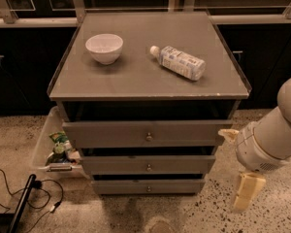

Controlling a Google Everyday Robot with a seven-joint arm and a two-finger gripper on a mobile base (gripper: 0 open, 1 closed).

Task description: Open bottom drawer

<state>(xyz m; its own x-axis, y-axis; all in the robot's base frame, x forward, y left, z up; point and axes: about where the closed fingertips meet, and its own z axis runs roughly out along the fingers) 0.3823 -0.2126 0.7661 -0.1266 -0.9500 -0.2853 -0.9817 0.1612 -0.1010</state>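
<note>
The bottom drawer (148, 186) is the lowest of three grey drawers in the cabinet, a slim front with a small round knob (148, 189) at its centre. It looks pushed in. The middle drawer (148, 164) and the taller top drawer (145, 132) sit above it. My gripper (245, 195) hangs at the end of the white arm (271, 135), low over the floor to the right of the cabinet, about level with the bottom drawer and well apart from its knob. It holds nothing that I can see.
On the cabinet top (111, 76) stand a white bowl (104, 47) and a lying plastic bottle (178, 62). A clear bin with packets (53, 147) sits on the floor at the cabinet's left. Black cables (19, 193) lie at the lower left.
</note>
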